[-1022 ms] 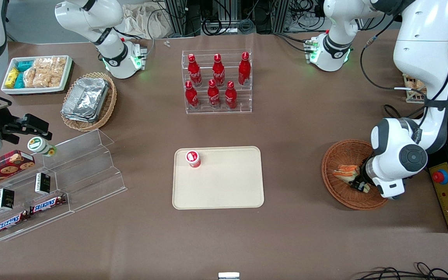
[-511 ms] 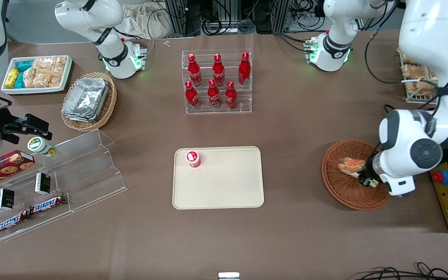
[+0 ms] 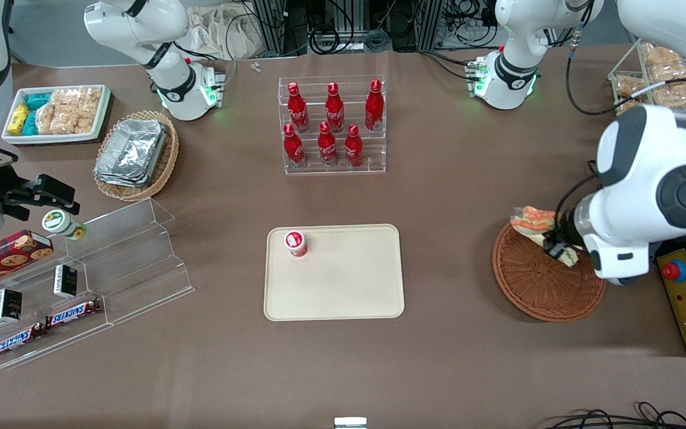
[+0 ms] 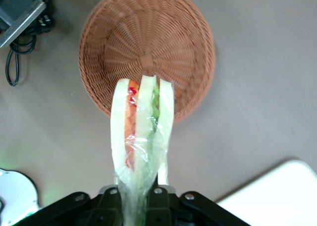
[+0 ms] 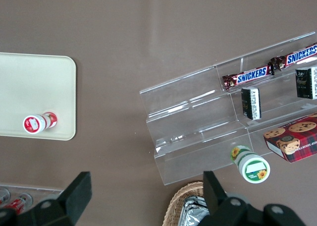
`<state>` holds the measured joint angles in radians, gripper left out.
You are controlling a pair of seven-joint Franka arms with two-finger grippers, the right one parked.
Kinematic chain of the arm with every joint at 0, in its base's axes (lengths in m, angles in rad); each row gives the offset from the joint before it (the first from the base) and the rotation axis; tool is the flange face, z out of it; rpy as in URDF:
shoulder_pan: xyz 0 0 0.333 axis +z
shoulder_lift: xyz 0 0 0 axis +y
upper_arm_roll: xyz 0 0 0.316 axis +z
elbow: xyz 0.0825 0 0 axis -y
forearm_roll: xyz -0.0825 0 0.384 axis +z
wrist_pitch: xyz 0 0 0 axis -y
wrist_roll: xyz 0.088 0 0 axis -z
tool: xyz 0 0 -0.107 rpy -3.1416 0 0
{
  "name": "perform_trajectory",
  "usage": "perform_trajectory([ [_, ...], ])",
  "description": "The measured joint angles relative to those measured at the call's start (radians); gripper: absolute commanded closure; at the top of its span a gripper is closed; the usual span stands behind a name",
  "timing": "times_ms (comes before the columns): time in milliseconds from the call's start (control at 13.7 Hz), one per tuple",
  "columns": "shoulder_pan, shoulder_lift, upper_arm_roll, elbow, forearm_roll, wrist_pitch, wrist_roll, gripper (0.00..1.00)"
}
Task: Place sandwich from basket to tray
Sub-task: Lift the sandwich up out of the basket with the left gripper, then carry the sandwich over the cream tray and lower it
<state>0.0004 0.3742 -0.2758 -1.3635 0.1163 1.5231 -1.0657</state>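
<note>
A: Sandwich handling is asked about first. How is it expected to behave?

B: It is judged light and soft: bread slices in a loose clear wrap, easily crushed and probably slippery on the film. It is held at one end by the gripper, whose fingers are closed onto the wrapped wedge, with the rest hanging free. A hold across the bread faces, as seen from the wrist, is judged safer than pinching the film alone; how much bread is actually caught cannot be made out.

A: Where is it relative to the basket?

B: It is lifted clear, above the rim of the basket, and nothing is seen left inside. The tray lies well apart from the basket, toward the parked arm's end, with a small red-capped container on one corner.

A: Can any writing be read?

B: "SNICKERS" is read on the bars in the clear stepped rack. White script on the red bottles is seen but not legible.
</note>
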Motion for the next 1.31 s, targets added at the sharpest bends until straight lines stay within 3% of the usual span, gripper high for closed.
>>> perform_trajectory([
  [438, -0.018, -0.006, -0.100, 0.010, 0.003, -0.005, 0.310, 1.00],
  [949, -0.139, 0.057, -0.112, 0.005, 0.004, 0.102, 0.468, 1.00],
  [1314, -0.253, 0.147, -0.113, 0.000, 0.009, 0.272, 0.471, 1.00],
])
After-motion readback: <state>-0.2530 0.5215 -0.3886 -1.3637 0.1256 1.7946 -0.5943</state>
